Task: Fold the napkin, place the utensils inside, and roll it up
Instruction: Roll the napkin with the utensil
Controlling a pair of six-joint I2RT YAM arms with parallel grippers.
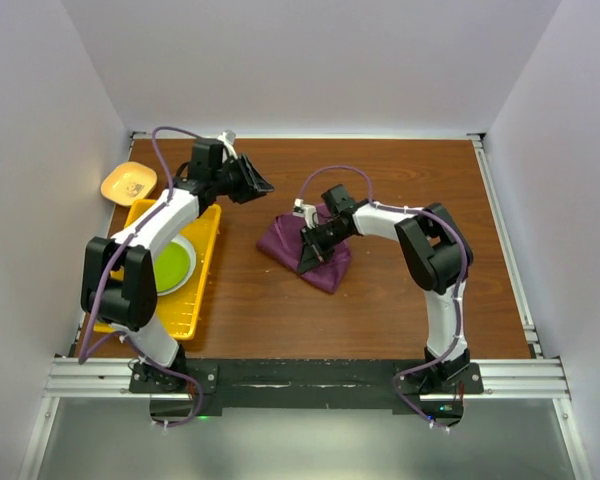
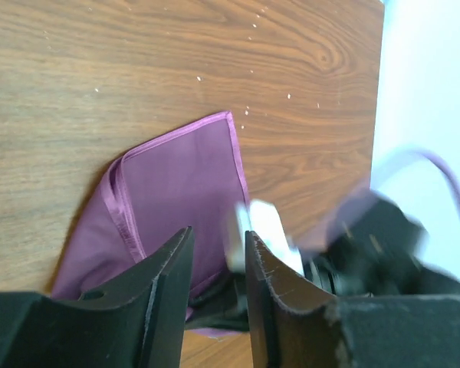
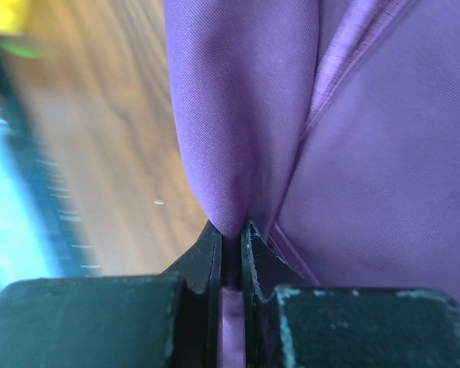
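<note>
over brown wood-grain table (image 1: 380, 310), between white walls: showing the napkin (image 1: 332, 270) lying bunched near centre, partly folded. clamping a raised fold of plum cloth in the right gripper (image 3: 231, 230); hovering the left gripper (image 2: 218, 239) apart from the cloth, toward its far left, jaws parted, gripping nothing. judging the cloth as light, limp and probably slick, sagging wherever unsupported; favouring a pinch at the stitched hem or a corner over mid-panel. revealing, in the right wrist view, the pinched fold hidden from above; exposing, in the left wrist view, a flat hemmed corner; placing, in the top view clearly, yellow tray (image 1: 208, 300) and green plate (image 1: 172, 262) at left.
</note>
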